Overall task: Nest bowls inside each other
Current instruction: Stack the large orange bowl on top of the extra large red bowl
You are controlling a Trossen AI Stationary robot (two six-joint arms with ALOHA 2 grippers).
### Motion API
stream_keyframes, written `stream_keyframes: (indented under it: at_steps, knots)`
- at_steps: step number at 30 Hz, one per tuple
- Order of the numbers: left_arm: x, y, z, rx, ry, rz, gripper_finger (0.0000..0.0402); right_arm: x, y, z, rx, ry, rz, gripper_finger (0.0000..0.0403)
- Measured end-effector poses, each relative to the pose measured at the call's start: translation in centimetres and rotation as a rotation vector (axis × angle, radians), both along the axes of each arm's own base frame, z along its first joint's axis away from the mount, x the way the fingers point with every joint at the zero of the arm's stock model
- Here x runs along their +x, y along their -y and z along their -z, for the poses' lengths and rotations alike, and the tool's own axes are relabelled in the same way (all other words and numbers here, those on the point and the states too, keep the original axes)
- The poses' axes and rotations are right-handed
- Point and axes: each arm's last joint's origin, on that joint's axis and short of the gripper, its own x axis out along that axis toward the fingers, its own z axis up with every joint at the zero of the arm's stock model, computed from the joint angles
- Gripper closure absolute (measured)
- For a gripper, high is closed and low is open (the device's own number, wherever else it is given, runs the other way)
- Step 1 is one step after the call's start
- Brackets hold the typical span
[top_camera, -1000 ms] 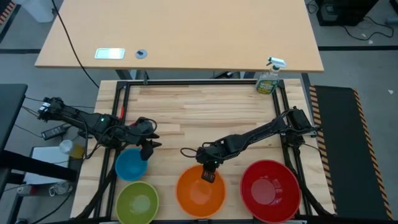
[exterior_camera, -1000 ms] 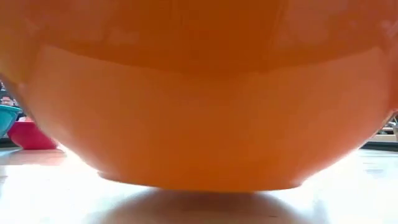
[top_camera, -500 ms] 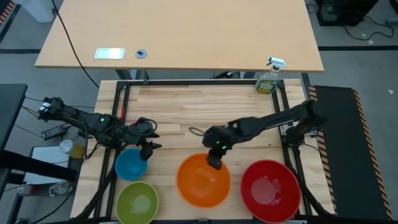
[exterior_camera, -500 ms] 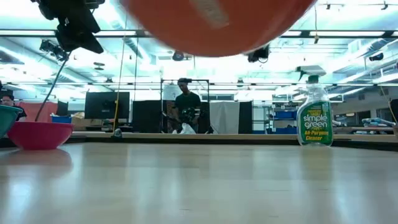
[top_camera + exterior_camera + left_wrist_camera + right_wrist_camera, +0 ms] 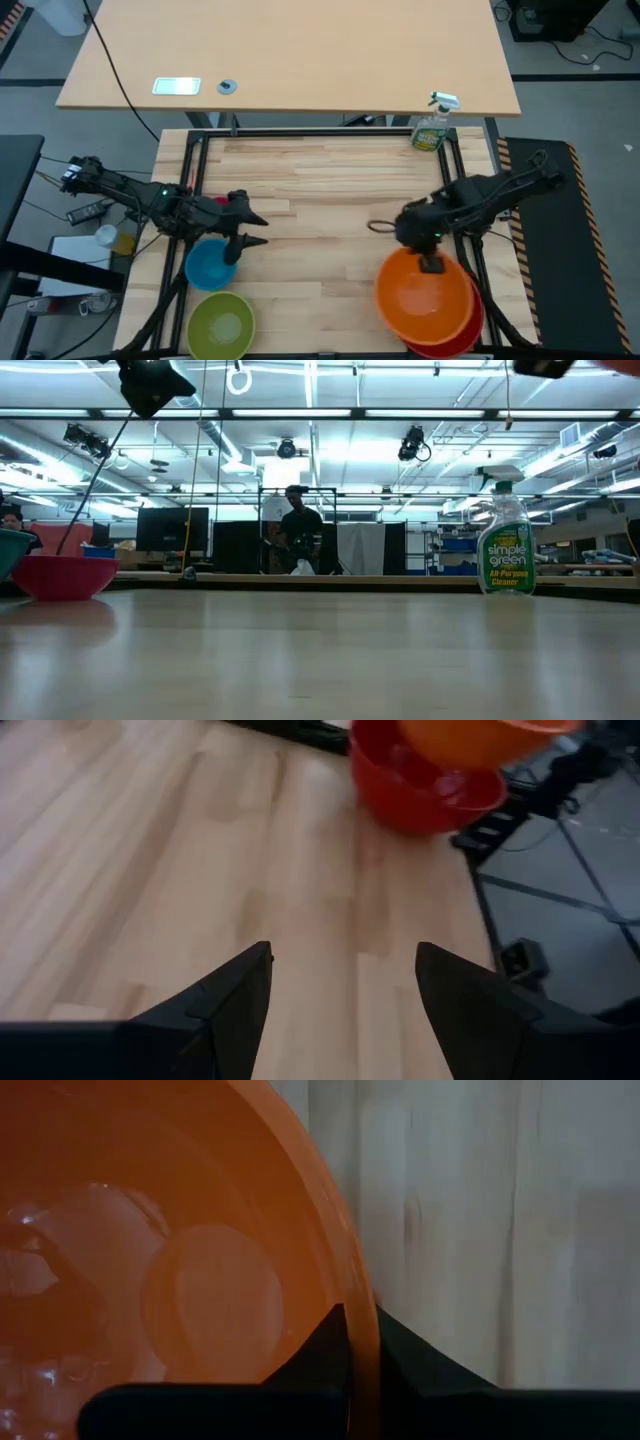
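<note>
Five bowls (image 5: 212, 265): right pincer (image 5: 432, 264) grips one orange bowl (image 5: 420, 292); left pincer (image 5: 250, 230) gapes.

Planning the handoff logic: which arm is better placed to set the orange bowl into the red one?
Right. Its tool is shut on the orange bowl rim, directly over the red bowl. The left tool is open and empty, beside the blue bowl.
</note>
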Motion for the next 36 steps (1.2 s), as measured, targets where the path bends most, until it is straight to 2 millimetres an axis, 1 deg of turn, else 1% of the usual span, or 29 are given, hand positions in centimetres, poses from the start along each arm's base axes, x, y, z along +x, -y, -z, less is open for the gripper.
stream_keyframes:
  at_steps: [2,5,11,15,21,24,29,36]
  knots:
    - [0.1,0.2,0.2,-0.012,-0.015,0.034,0.0150,-1.0,-0.4,0.2,-0.035,-0.041,-0.058,0.0368]
    - [0.2,0.3,0.5,-0.025,-0.051,0.073,0.0150,-1.7,-0.9,1.5,-0.064,-0.082,-0.125,0.0366]
    - [0.5,0.4,0.7,-0.027,-0.059,0.074,0.0150,-2.2,-1.9,5.1,-0.096,-0.153,-0.163,0.0366]
    - [0.5,0.4,0.7,-0.028,-0.061,0.074,0.0150,-2.3,-2.5,6.8,-0.108,-0.142,-0.165,0.0370]
    - [0.5,0.4,0.7,-0.047,-0.063,0.063,0.0150,-2.3,-3.4,7.4,-0.183,-0.050,-0.213,0.0372]
    - [0.5,0.4,0.7,-0.047,-0.063,0.063,0.0150,-2.6,-3.7,8.0,-0.191,-0.046,-0.252,0.0371]
    - [0.5,0.4,0.7,-0.051,-0.064,0.061,0.0150,-2.9,-4.4,8.8,-0.173,-0.047,-0.269,0.0371]
    - [0.5,0.4,0.7,-0.050,-0.064,0.061,0.0150,-3.0,-4.8,8.8,-0.193,-0.015,-0.265,0.0370]
